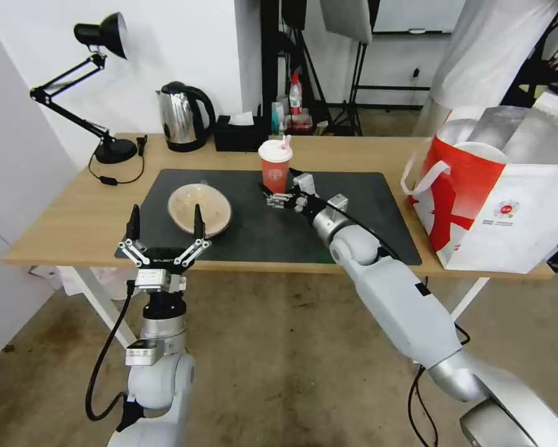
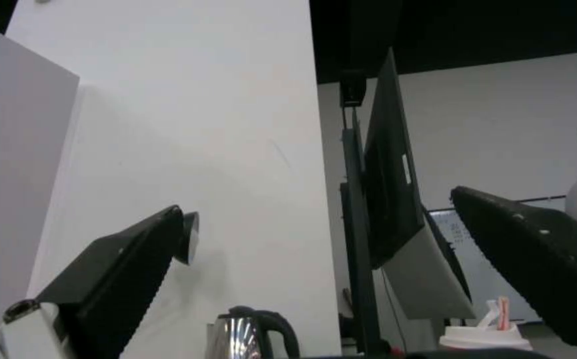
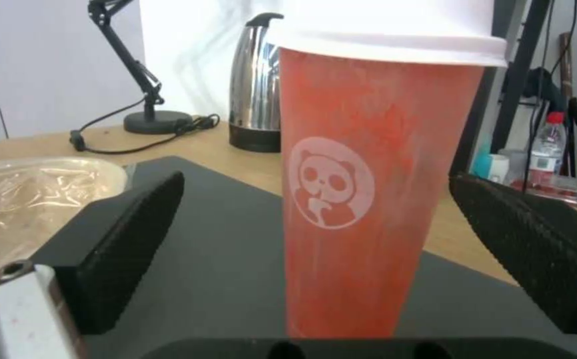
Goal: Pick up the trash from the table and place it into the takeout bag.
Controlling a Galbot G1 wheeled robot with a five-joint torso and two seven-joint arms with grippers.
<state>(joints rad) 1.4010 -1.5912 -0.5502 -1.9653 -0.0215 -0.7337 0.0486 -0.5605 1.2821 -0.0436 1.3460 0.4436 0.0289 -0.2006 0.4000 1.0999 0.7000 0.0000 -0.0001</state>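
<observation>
**Right arm lines up on the drink cup**

From where I stand, the job in hand looks like the grab on the red drink cup (image 3: 361, 189). It stands upright on the dark grey mat (image 1: 353, 211), near the mat's far edge on the table (image 1: 74, 223). The right end effector (image 1: 285, 186) has its fingers (image 3: 129, 234) spread apart, one on either side of the cup's lower half and not touching it, with the cup nearer the right-hand one in the right wrist view.

The left end effector (image 1: 164, 226) hangs at the table's near edge, pointing up, its fingers also wide apart and gripping nothing; the shallow beige bowl (image 1: 200, 209) sits on the mat just beyond it.

The takeout bag (image 1: 496, 198) stands open at the table's right end, well apart from the cup.

I'd judge the next move needs the fingers to close evenly on the cup wall, gently enough not to crush it, then a straight lift so lid and straw stay level.
</observation>
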